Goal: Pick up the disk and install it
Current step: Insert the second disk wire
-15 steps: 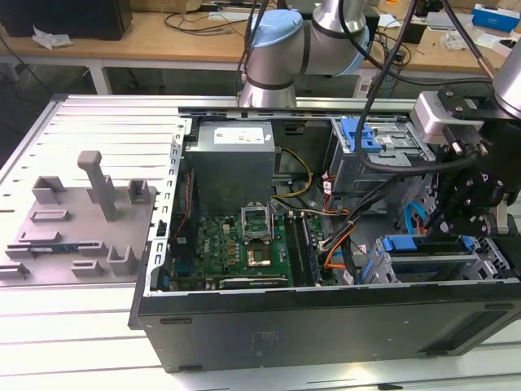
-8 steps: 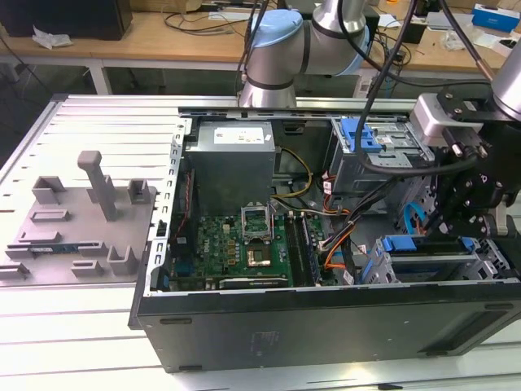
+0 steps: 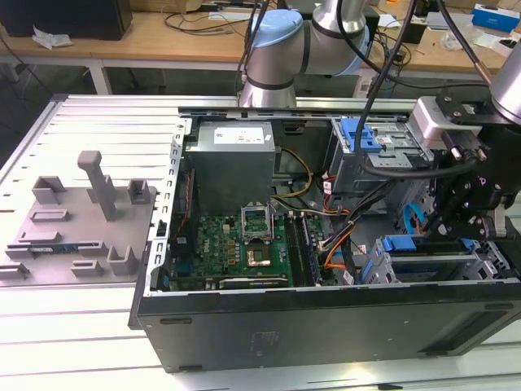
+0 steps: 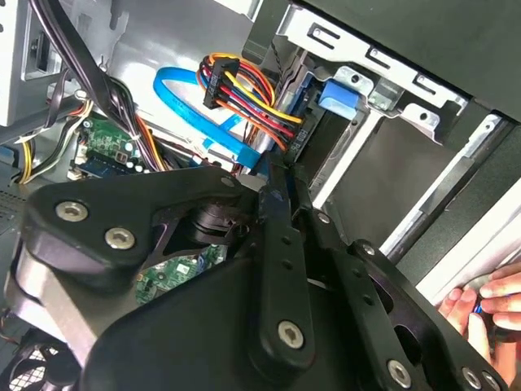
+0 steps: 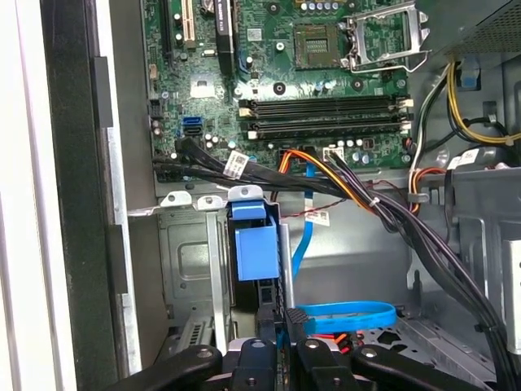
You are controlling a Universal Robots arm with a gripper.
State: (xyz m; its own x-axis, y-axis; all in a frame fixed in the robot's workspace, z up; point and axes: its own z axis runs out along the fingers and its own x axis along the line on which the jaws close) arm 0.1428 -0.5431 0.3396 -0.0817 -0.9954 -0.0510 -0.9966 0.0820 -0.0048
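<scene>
**A:** Where does the arm stand?

**B:** Over an open computer case [image 3: 326, 326] lying on a white slatted table [image 3: 65, 342]. The black gripper [image 3: 466, 213] hangs at the drive cage [image 3: 440, 265] on the exterior view's right, near the case's front corner.

**A:** And the disk?

**B:** The disk [image 5: 255, 244] sits on edge in the cage's slot, its bright blue bracket facing out, in the first wrist view. The gripper's [image 5: 277, 326] two fingertips stand close together at the disk's near edge, seemingly pinching the blue rim, though whether they truly clamp it cannot be told.

**A:** What surrounds it?

**B:** A flat blue data cable [image 5: 346, 314] loops just beside the slot, and a bundle of orange, red and yellow wires [image 4: 244, 85] runs toward the cage. The green motherboard [image 3: 236, 244] lies in the middle of the case, well apart from the gripper.

**A:** Anyone nearby?

**B:** A person's fingers [image 4: 496, 305] show at the corner of the second wrist view, beyond the case wall.
</scene>
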